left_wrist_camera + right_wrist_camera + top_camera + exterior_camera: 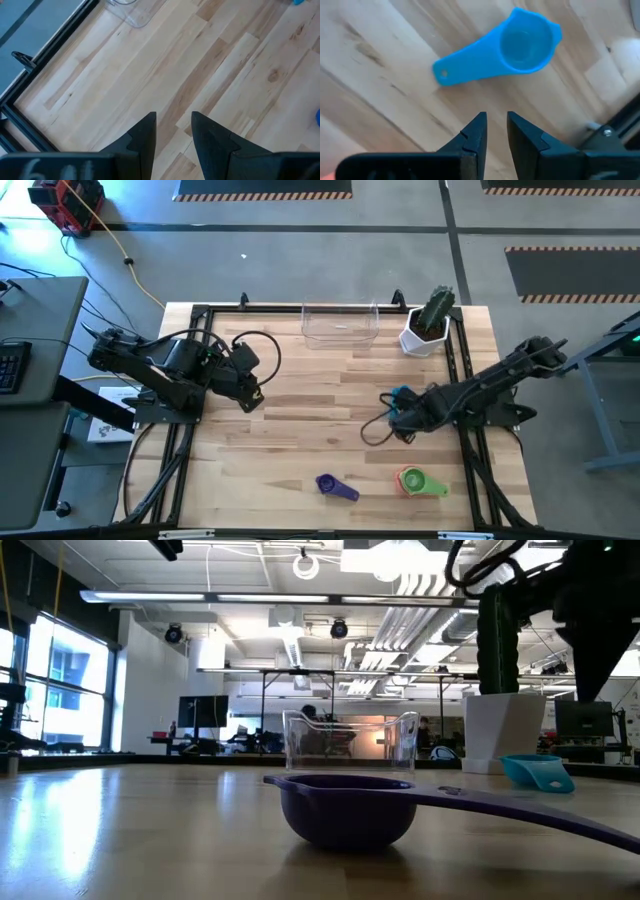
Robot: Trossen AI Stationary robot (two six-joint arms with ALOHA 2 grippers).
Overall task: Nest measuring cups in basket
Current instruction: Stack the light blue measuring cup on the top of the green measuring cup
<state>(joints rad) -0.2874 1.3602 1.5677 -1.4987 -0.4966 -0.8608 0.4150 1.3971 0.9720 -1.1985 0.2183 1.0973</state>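
A blue measuring cup (512,45) lies upright on the table just beyond my right gripper (495,125), whose fingers are open by a narrow gap and touch nothing. The high view shows this blue cup (401,393) at the table's right middle, with my right gripper (393,416) on its near side. A purple cup (335,486) and a green cup (422,481) sitting in an orange one lie near the table's near edge. The clear basket (340,324) stands at the far edge. My left gripper (252,396) waits at the left, slightly open (173,127) over bare wood.
A white pot with a green cactus (430,322) stands right of the basket at the far edge. Black frame rails (190,430) run along the table's left and right sides. In the low view the purple cup (350,812) sits in front, with the basket (350,740) behind it.
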